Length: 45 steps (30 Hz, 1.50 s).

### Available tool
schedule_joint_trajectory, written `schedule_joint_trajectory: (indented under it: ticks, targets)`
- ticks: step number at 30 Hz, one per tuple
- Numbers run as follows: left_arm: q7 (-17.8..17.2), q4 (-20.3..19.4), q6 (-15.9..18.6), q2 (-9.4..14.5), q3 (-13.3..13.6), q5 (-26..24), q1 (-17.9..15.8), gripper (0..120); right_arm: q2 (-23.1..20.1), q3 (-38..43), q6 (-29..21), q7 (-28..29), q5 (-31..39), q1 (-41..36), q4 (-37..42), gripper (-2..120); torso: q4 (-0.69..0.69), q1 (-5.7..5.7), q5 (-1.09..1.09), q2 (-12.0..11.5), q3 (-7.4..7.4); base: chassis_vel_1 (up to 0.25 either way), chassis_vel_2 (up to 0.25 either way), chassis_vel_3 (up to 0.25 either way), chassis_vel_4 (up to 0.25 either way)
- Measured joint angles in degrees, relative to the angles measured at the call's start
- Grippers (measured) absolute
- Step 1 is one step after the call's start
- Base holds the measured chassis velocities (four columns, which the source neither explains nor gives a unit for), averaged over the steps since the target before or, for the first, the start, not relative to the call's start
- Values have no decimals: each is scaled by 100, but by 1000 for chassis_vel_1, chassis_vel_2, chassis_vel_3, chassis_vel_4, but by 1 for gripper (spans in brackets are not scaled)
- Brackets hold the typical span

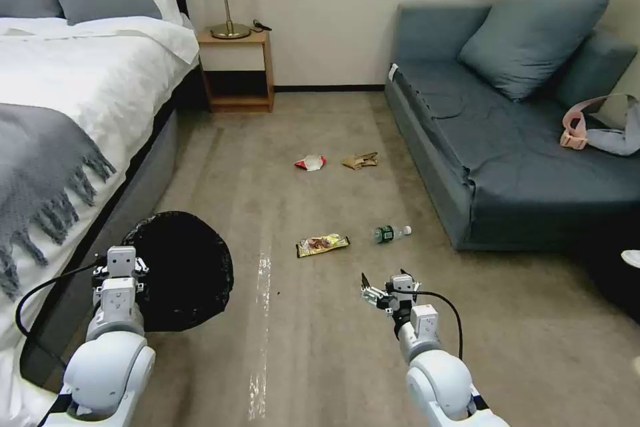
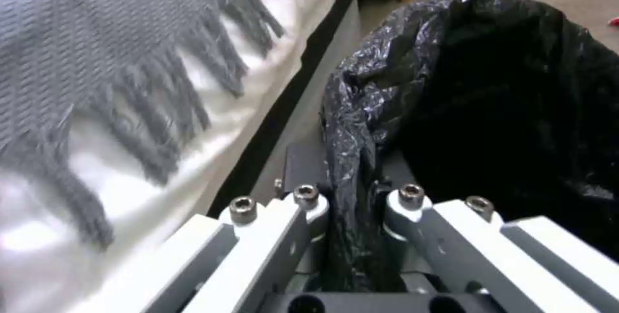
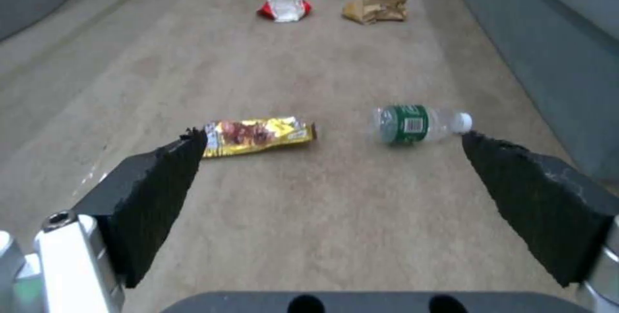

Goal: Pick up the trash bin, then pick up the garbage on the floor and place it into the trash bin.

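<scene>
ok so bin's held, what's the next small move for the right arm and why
Probably lower the right end effector forward onto the snack wrapper: its fingers are open above the floor, the wrapper and bottle lie nearest, and the left end effector already clamps the trash bin rim.

The black-lined trash bin (image 1: 180,270) was held tilted beside the bed. Wrapper (image 1: 323,244), bottle (image 1: 391,233) and two scraps (image 1: 311,162) lay scattered on the floor.
</scene>
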Motion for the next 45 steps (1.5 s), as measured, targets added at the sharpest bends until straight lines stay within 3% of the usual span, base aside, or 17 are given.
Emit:
schedule_joint_trajectory:
  ticks: [32,45]
  targets:
    - [28,428,-350,118,-98,-9,-218,5,115,-79,116,-134,-158,77,-330,100,1,0,0,0,0,-101,108,104,-111]
    - [41,607,-497,140,-141,-12,-291,5,116,-145,608,-640,-618,-38,-451,100,1,0,0,0,0,-172,175,171,-161]
